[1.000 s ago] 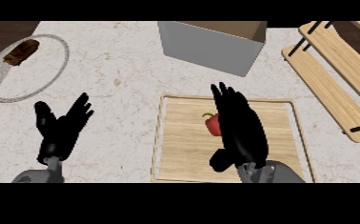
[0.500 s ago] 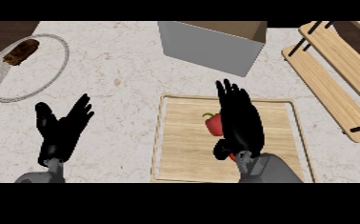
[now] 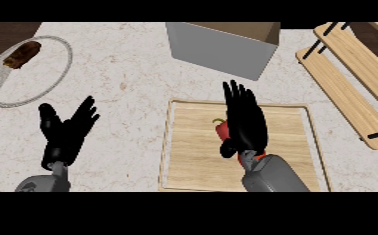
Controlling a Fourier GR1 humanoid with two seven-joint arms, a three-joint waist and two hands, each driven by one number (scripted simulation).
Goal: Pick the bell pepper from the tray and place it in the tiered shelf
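My right hand (image 3: 244, 121) hovers over the one red bell pepper (image 3: 221, 129) on the flat wooden tray (image 3: 192, 169), fingers straight, holding nothing. My left hand (image 3: 66, 134) rests open above the speckled counter (image 3: 125, 79). Farther off stand one grey box (image 3: 218, 49), a round plate (image 3: 52, 74) and the slatted tiered shelf (image 3: 339, 74).

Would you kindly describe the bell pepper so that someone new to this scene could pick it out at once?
Find the wooden tray lying flat on the counter, near the view's lower edge. The bell pepper lies on its left half, partly hidden by the black right hand over it. It is the red thing farther from the right wrist, with a small green stem.
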